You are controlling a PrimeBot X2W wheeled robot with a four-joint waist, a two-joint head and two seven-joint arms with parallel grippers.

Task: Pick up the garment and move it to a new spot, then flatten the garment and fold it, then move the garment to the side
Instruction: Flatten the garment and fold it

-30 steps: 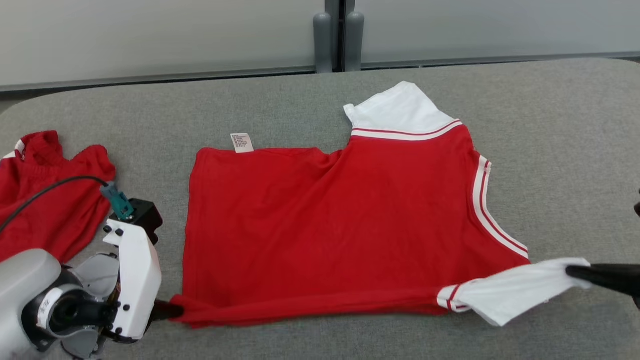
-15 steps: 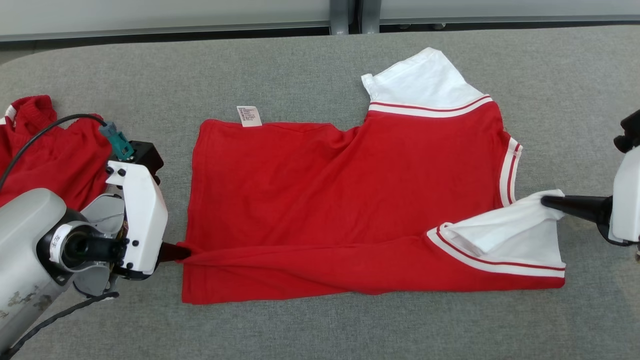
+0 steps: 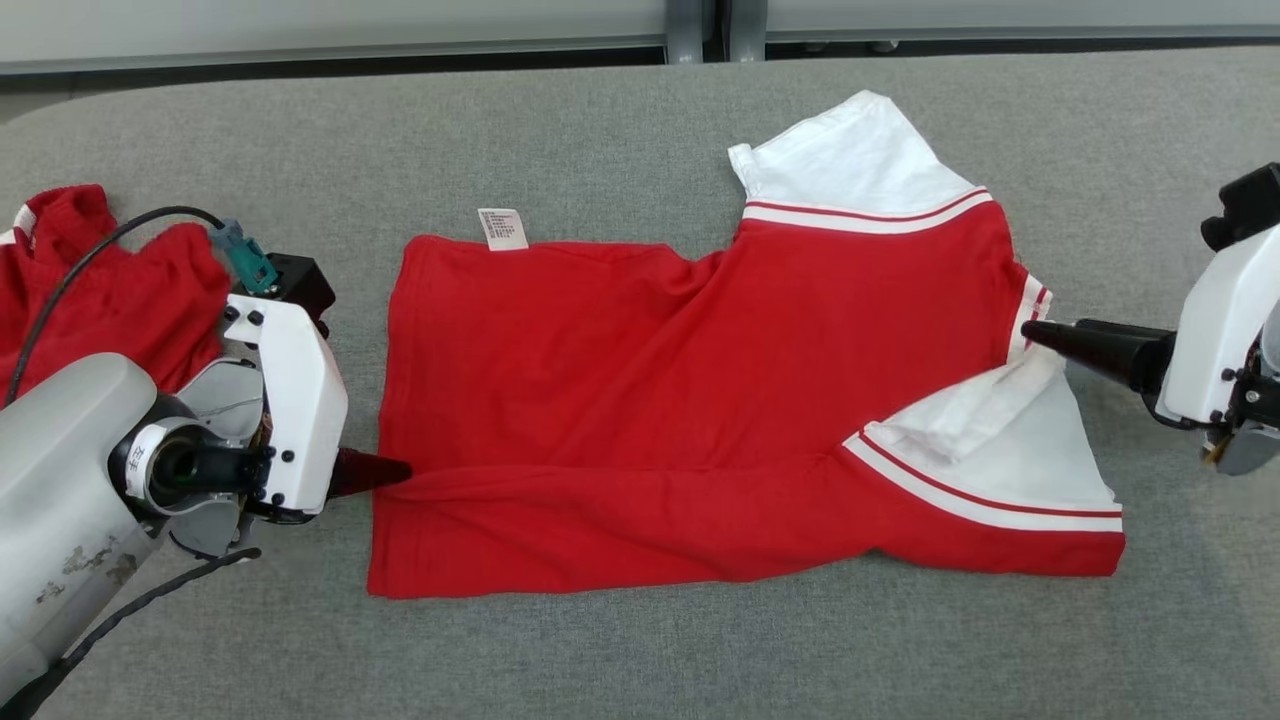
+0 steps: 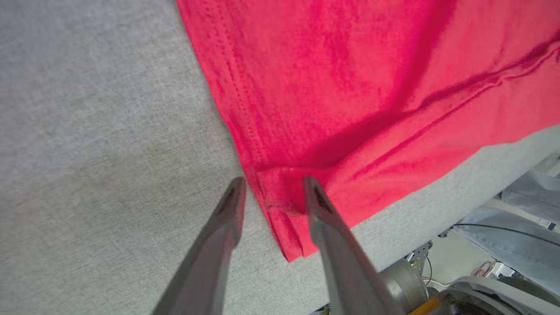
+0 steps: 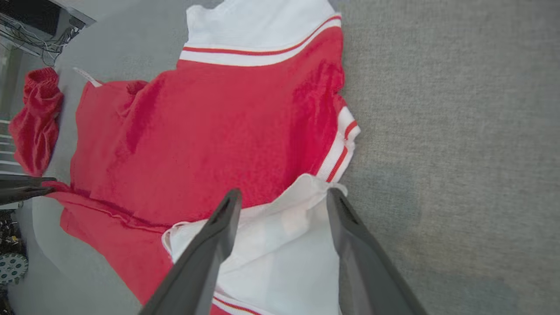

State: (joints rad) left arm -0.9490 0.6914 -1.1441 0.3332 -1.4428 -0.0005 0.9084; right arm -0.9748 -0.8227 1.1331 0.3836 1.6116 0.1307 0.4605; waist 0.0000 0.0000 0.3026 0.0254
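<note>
Garment (image 3: 700, 400): red, centre frame on the grey counter (image 3: 620, 660), long axis left to right, lower edge folded up.
My left hand (image 4: 273, 183): spread, straddling its left hem corner.
My right hand (image 5: 284, 194): spread, over the white sleeve (image 5: 280, 236) at the right end.
Open room: counter above and below. A second red garment (image 3: 100, 290) crowds the far left.

The other red cloth (image 3: 110, 290) is cut off by the left edge and partly hidden behind the left arm (image 3: 60, 470), the print on the small white tag (image 3: 503, 228) is too tiny to read, and the right gripper (image 3: 1030, 333) runs off the right edge of the head view.
</note>
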